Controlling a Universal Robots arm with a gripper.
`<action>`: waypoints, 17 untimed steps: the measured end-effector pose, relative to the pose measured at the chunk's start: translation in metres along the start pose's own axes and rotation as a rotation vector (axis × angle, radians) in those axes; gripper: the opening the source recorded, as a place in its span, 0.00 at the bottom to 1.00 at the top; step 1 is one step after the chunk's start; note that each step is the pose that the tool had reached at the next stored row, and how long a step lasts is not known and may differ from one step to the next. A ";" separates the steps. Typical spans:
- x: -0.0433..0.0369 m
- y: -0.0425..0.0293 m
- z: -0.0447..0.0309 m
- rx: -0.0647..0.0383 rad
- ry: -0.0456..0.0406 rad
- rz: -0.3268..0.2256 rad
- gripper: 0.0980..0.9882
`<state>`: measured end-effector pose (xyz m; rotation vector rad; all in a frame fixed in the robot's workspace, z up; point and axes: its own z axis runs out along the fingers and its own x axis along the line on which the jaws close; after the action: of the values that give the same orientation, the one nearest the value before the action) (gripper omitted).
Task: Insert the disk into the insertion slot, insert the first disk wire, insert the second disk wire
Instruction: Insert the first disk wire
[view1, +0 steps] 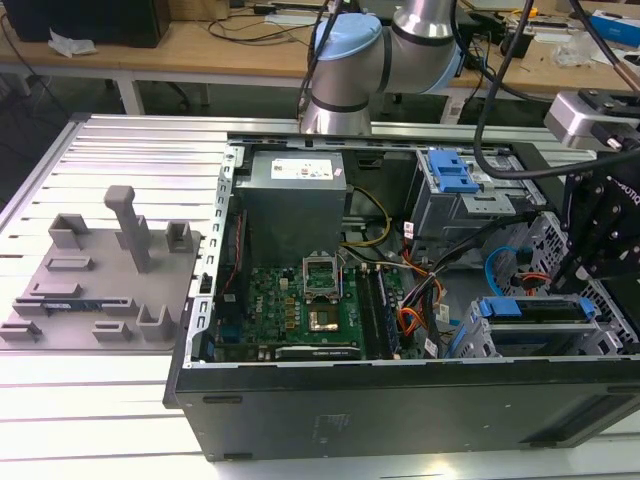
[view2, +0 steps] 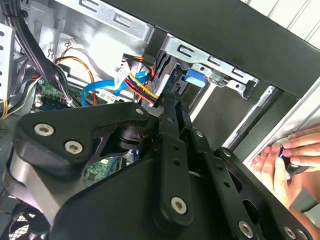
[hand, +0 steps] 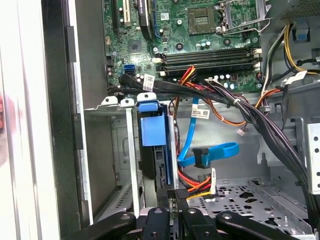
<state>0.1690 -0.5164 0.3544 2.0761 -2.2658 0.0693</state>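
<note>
First wrist view: the disk (hand: 152, 134) already sits in the slot (hand: 131, 165), its blue frame end facing the motherboard (hand: 200, 30). The hand (hand: 174, 196) is narrow, its tips pinched on a black plug (hand: 175, 192) at the disk's near end. Red, yellow and black wires (hand: 197, 186) run off from that plug. A blue cable (hand: 212, 150) loops just beside the disk, and its dark end hangs free. A thick black bundle (hand: 260, 125) crosses above the cage.

Second wrist view: the hand's black links reach down to the plug (view2: 169, 96), with the coloured wires (view2: 142, 84) trailing to one side. The disk's blue frame (view2: 195, 76) shows just past the tips. The blue cable (view2: 97, 92) curves over the board. A person's hands hold a small dark object beyond the case (view2: 240, 40) edge.

Exterior view: the open case lies on a slatted desk (view1: 90, 400). The disk (view1: 530, 308) sits in its cage at the exterior view's right, with the hand just above it. A grey tray (view1: 100, 270) lies at the left.
</note>
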 end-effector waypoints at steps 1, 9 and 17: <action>0.0002 0.0000 0.0000 0.000 0.0000 0.000 0.07; 0.0025 -0.0002 0.0011 0.000 0.0001 0.000 0.07; 0.0028 -0.0003 0.0028 0.000 0.0009 0.002 0.07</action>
<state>0.1690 -0.5194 0.3518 2.0738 -2.2670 0.0703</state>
